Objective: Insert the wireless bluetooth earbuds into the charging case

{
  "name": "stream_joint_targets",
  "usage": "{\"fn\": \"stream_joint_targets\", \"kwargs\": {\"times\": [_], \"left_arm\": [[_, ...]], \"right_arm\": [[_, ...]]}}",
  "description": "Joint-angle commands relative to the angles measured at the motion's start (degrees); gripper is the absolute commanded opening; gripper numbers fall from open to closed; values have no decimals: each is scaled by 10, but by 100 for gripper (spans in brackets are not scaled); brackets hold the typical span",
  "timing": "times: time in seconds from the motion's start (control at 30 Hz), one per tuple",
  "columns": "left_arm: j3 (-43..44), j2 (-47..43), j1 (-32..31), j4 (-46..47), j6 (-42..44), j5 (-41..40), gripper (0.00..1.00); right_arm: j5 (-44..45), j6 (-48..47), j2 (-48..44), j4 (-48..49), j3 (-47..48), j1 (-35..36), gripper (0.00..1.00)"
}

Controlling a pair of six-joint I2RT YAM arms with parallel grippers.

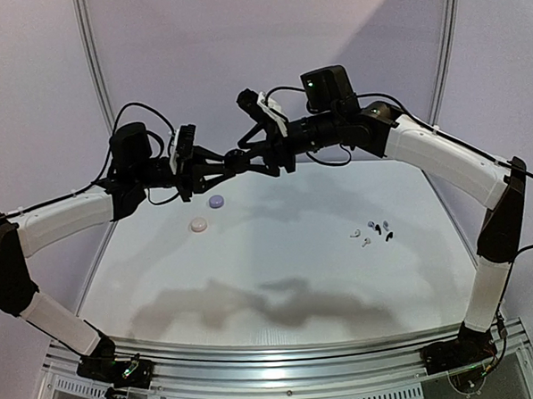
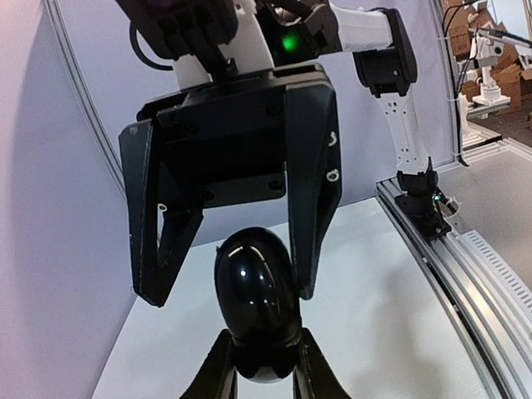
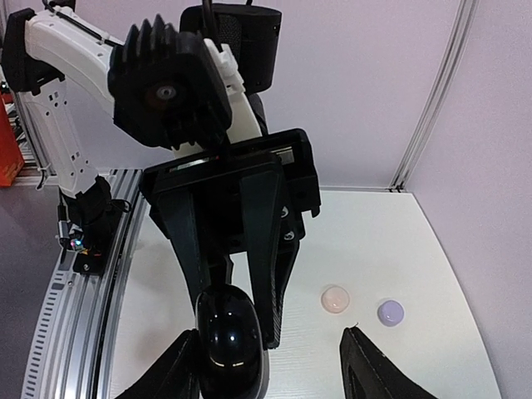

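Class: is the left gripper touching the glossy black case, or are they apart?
Touching. The left wrist view shows the left gripper with its two fingers pressed against both sides of the glossy black case at its lower end.

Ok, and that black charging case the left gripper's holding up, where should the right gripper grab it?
Take the black charging case by its free rounded end, beyond where the left gripper clamps it. The right gripper, jaws open, should probably come head-on from the opposite side and close across the widest part: it's glossy and egg-shaped, so a hold near the tip could slip.
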Motion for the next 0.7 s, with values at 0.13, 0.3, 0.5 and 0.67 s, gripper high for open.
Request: {"fn": "stream_joint_targets", "kwargs": {"times": [0.13, 0.3, 0.5, 0.67], "left_arm": [[-11, -16, -13, -50, 69, 7, 0], [-14, -17, -13, -40, 56, 8, 0], [-23, -15, -12, -11, -25, -2, 0], [-46, -15, -12, 47, -120, -25, 0]], "right_arm": [[19, 27, 17, 26, 15, -7, 57], [28, 28, 24, 16, 12, -10, 56], [23, 37, 27, 13, 15, -12, 57], [-19, 51, 29, 17, 22, -13, 64]]}}
